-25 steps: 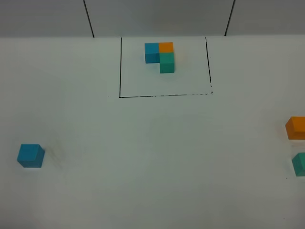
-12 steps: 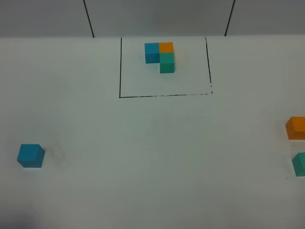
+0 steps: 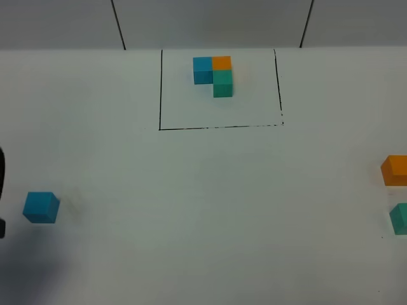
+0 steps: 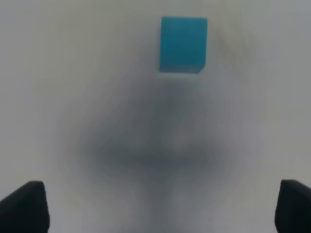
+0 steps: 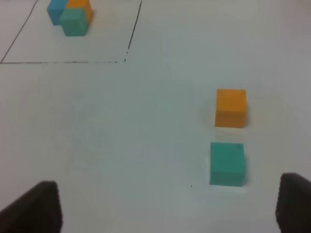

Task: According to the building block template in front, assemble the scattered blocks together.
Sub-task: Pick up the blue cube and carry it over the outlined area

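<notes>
Hovering left hand (image 4: 155, 208) wide, clear of blue cube (image 4: 183, 43) | right hand (image 5: 163, 206) wide, near teal-green cube (image 5: 227, 164)

surface: you have a plain white table (image 3: 203, 203) | backdrop: beyond the table's far edge you see a grey panelled wall (image 3: 210, 22) with two dark slanted seams (image 3: 118, 25) | light: even and soft, blurred shadow (image 3: 28, 273) on the table's near-left corner

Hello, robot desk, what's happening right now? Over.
Open, empty: left gripper, right gripper. Loose blue cube before left; orange cube, teal cube before right. Framed template intact. Nothing blocking.
</notes>
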Robot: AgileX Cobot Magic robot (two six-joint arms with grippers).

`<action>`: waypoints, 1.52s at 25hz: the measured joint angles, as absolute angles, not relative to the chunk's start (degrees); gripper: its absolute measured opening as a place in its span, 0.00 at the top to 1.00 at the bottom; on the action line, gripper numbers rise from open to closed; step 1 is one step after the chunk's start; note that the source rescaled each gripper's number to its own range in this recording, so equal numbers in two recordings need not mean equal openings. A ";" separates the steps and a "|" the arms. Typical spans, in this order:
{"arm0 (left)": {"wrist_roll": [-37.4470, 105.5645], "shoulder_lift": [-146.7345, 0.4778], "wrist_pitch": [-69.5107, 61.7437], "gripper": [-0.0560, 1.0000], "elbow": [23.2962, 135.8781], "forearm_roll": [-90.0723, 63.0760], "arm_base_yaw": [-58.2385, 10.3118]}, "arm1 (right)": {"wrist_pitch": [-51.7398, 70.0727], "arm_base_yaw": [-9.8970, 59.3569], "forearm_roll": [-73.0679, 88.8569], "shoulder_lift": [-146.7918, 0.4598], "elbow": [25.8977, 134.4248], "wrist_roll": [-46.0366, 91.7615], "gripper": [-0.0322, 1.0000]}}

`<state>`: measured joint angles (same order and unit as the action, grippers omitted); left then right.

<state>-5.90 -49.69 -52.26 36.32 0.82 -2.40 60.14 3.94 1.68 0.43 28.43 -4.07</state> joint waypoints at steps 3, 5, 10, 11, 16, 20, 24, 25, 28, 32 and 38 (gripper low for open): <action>-5.90 -57.77 -51.48 0.00 40.36 0.82 -2.40 | 60.14 3.94 1.68 0.43 28.43 -4.07 0.22; -5.90 -63.54 -51.15 0.00 42.44 0.82 -2.40 | 60.14 3.94 1.68 0.43 28.43 -4.07 0.22; -5.90 -74.42 -48.69 0.00 43.81 0.89 -2.40 | 60.14 3.94 1.68 0.43 28.43 -4.07 0.23; -5.90 -76.27 -48.00 0.00 43.81 0.88 -2.40 | 60.14 3.94 1.68 0.43 28.43 -4.07 0.23; -5.68 -82.81 -42.94 0.00 43.88 1.00 -2.40 | 60.14 3.94 1.68 0.43 28.43 -4.07 0.24; -5.55 -86.46 -39.85 0.00 43.88 1.00 -2.40 | 60.14 3.94 1.68 0.43 28.43 -4.07 0.24; -5.54 -90.12 -38.03 0.01 43.88 1.00 -2.40 | 60.14 3.94 1.68 0.43 28.43 -4.07 0.24; -5.54 -90.99 -37.62 0.01 43.88 1.00 -2.40 | 60.14 3.94 1.68 0.43 28.43 -4.07 0.24; -5.54 -92.96 -36.65 0.01 43.88 0.82 -2.40 | 60.14 3.94 1.68 0.43 28.43 -4.07 0.24; -5.63 -95.33 -35.20 0.03 43.88 0.00 -2.40 | 60.14 3.94 1.68 0.43 28.43 -4.07 0.24; -5.65 -97.80 -33.70 0.08 43.89 0.00 -2.40 | 60.14 3.94 1.68 0.43 28.43 -4.07 0.24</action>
<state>-5.65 -97.80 -33.70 43.89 0.00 -2.40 60.14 3.94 1.68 0.43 28.43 -4.07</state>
